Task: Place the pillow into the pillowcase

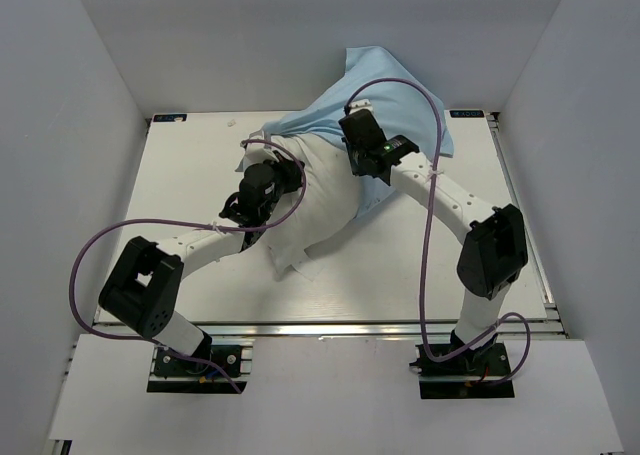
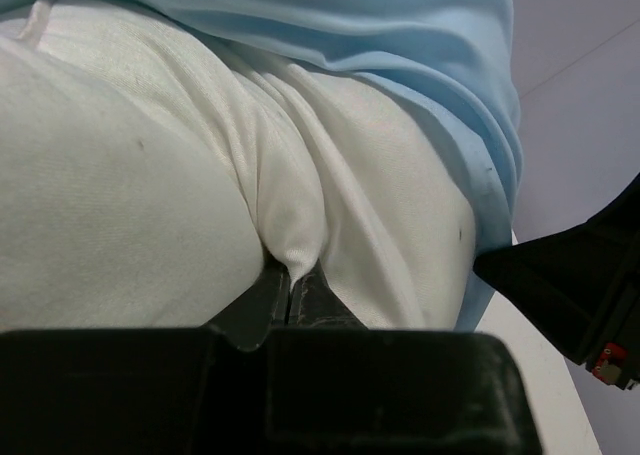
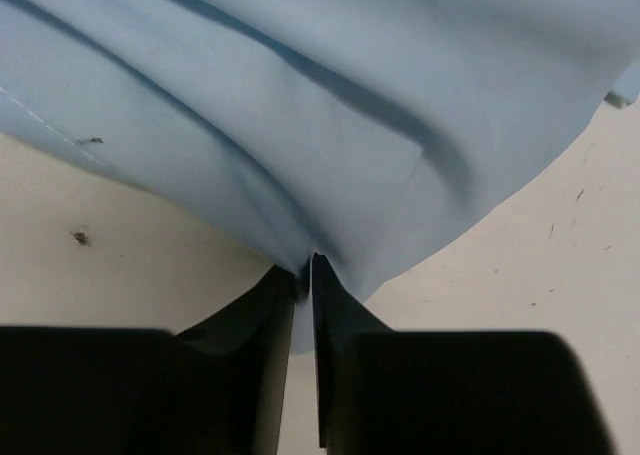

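1. Top external view gives us the table (image 1: 190, 175), with the pillow (image 1: 325, 215) lying near its middle, its near end bare and pointing towards the arm bases.
2. We see the pillowcase (image 1: 395, 90), plain light-blue side up, draped over the pillow's far end and spilling past the table's far edge.
3. We cannot tell whether that far end sits inside the sack or merely under it. Either way we judge the task well short of half done, since most of the pillow lies uncovered.
4. Our left gripper (image 2: 291, 287) is clamped tight on a pinched fold of the pillow's white cloth, just beside the blue hem.
5. Our right gripper (image 3: 304, 270) has its jaws narrow, nipping a fold of the pillowcase well above the tabletop.
6. What remains, as we read it, is drawing the case along the pillow's whole length.
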### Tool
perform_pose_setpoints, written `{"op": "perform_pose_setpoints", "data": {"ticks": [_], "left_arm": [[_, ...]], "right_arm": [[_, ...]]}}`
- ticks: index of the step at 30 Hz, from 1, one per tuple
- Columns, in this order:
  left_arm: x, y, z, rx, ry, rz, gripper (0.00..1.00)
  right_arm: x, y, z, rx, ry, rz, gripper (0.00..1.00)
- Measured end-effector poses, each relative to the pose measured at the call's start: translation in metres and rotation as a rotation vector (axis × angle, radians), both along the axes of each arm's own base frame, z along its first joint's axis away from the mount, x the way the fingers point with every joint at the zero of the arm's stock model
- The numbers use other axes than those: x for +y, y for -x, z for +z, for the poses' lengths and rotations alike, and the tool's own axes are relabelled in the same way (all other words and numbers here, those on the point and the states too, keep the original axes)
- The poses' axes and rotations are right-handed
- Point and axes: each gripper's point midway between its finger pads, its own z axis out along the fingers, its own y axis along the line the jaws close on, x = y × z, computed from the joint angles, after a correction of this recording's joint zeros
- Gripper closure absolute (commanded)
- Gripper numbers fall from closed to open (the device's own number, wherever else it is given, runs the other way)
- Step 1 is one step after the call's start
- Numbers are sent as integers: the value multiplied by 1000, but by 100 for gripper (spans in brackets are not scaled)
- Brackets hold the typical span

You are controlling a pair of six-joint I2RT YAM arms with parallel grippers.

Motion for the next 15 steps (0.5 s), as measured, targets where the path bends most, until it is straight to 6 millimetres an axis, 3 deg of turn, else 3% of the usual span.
{"op": "perform_pose_setpoints", "data": {"ticks": [2, 7, 11, 15], "left_arm": [[0, 0, 1, -1, 1, 1, 100], [-3, -7, 2, 2, 3, 8, 100], [-4, -15, 2, 8, 12, 28, 100], [0, -21, 0, 17, 32, 61, 100]], "right_arm": [[1, 0, -1, 5, 0, 11, 100], [28, 14, -3, 75, -98, 160, 100], [59, 58, 8, 163, -246, 414, 100], [97, 113, 39, 217, -414, 730, 100]]}}
